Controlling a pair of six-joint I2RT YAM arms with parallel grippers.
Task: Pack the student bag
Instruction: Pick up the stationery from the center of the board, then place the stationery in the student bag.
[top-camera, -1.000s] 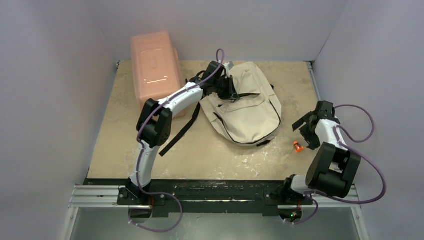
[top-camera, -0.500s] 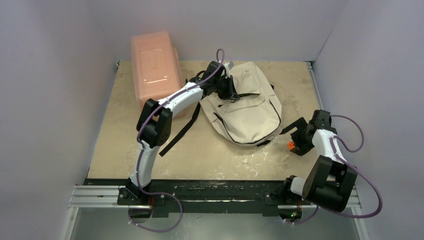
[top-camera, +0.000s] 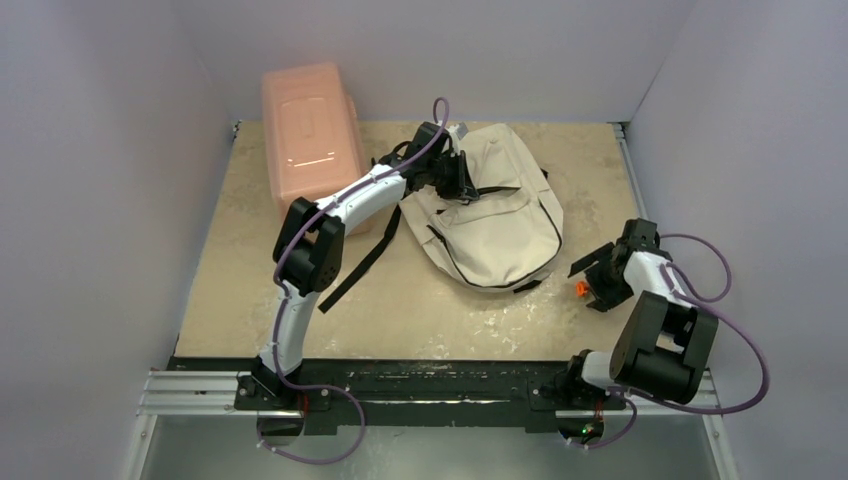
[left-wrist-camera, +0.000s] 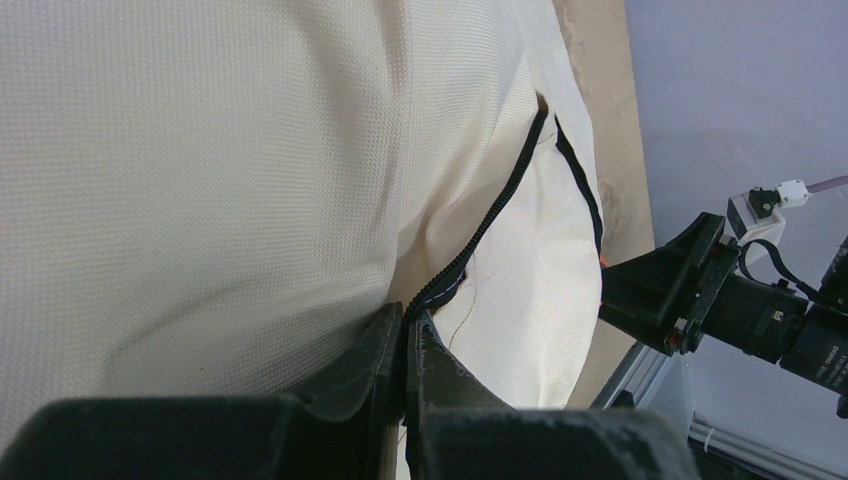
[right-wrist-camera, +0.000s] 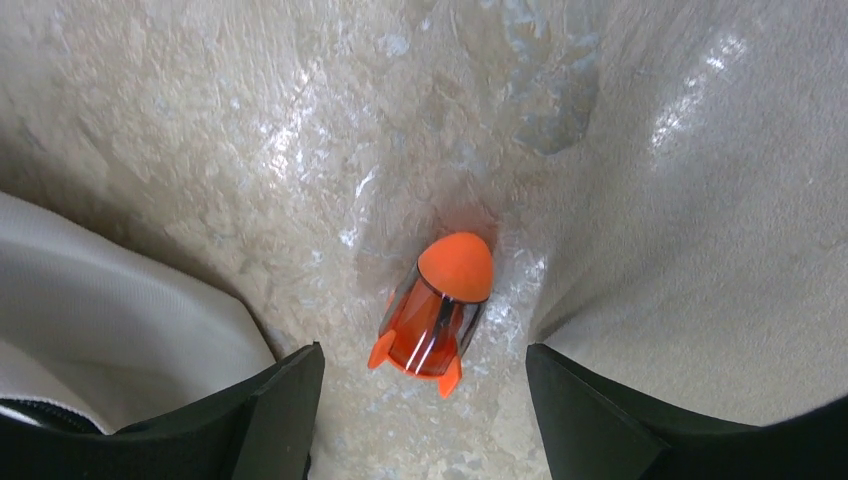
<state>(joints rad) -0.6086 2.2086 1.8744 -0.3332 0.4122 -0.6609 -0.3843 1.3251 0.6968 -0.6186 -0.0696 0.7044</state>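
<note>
Toward the far middle of the mottled beige table, the cream-beige soft fabric student bag lies flat, with one long black webbing strap trailing toward the near left. The left gripper sits at the opening near the bag's middle. In the left wrist view its fingers are pressed together on the cloth right where the black zipper line ends. This grip probably serves to pin or lift that edge so the opening can take an item. Whether the zipper is parted enough yet I cannot tell.

Just off the bag's near right edge lies a small orange rocket-shaped plastic piece, on its side on the table. The right gripper hangs over it with its fingers spread wide on either side and not touching it, seemingly lined up for a pick.

A rigid pink plastic box stands at the far left, beside the left arm.
</note>
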